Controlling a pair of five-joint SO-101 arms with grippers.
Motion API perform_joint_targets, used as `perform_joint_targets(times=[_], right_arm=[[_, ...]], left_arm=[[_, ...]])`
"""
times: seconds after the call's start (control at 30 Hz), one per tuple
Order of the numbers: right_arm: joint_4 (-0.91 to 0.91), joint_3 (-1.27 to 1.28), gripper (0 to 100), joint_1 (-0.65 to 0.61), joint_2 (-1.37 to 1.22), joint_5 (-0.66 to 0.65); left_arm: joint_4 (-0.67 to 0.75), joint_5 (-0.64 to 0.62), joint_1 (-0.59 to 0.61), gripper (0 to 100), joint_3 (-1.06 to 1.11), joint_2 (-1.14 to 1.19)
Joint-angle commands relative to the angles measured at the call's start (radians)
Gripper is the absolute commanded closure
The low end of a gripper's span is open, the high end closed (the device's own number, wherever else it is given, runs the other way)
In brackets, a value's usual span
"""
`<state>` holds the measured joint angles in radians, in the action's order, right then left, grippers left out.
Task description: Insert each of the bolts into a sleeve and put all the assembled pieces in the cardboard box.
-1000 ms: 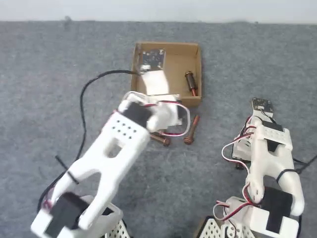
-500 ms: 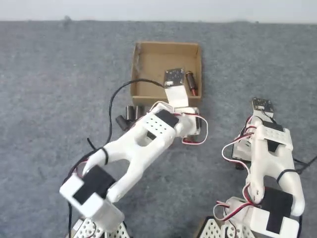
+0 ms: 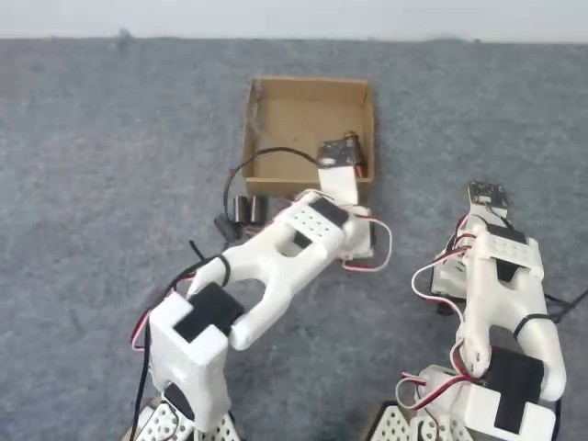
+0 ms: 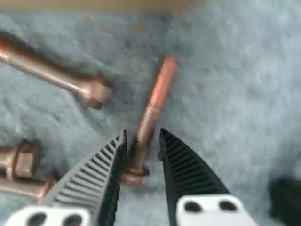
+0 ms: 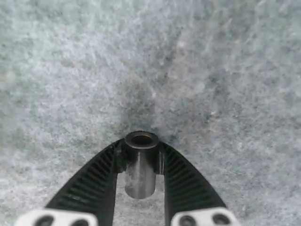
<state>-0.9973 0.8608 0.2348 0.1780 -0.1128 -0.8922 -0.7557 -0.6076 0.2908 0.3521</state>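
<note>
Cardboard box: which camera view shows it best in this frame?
The high view: the whole cardboard box is seen from above, walls and floor, the left arm overlapping its near corner. The left wrist view catches a blurred tan strip of it. The right wrist view faces carpet and a sleeve.

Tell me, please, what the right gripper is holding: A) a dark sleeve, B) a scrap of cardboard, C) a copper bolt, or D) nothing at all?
A: the right wrist view shows the right gripper clamped on a dark sleeve above the carpet.
</note>
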Motion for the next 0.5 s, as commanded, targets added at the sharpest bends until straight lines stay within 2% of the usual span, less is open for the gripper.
perform_joint_targets(times=[0.0,0.07,0.17,0.37,0.47], right_arm=[[0.015,-0.003,99.1,0.01,0.056,-0.015],[0.013,-0.003,99.1,0.013,0.056,-0.015],[0.013,-0.003,99.1,0.013,0.056,-0.015],[0.012,-0.003,99.1,0.015,0.056,-0.015],[0.012,-0.003,99.1,0.015,0.056,-0.015]], left_arm=[[-0.06,0.118,-0.043,89,-0.059,-0.015],[-0.064,0.164,-0.058,91,-0.059,-0.015],[-0.064,0.199,-0.061,99,-0.061,-0.015],[-0.115,0.295,-0.063,99,-0.061,-0.015],[-0.187,0.439,-0.078,99,-0.084,-0.017]])
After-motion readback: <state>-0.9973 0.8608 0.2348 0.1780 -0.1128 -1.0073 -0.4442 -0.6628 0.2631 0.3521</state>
